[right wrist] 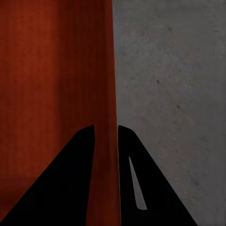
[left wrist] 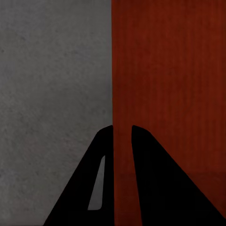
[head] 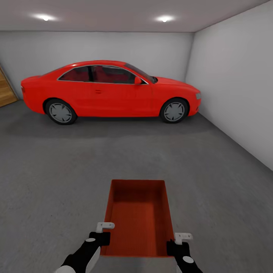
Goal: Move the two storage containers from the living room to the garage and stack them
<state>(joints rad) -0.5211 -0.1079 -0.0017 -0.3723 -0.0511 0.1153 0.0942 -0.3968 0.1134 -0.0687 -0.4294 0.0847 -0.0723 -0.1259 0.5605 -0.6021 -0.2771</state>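
In the garage, I hold the container (head: pixel 138 216) over the floor (head: pixel 57 182), left gripper (left wrist: pixel 122 129) and right gripper (right wrist: pixel 106 129) pinching its side walls; lowering it level, releasing together.

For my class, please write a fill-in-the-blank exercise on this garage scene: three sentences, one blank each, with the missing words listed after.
1. Both grippers, the left gripper and the right gripper, grip the side walls of one orange-red storage container, one on ____ side.
2. Parked along the far wall is a red ____.
3. Under the container lies the dark grey concrete ____.

Missing words: each; car; floor
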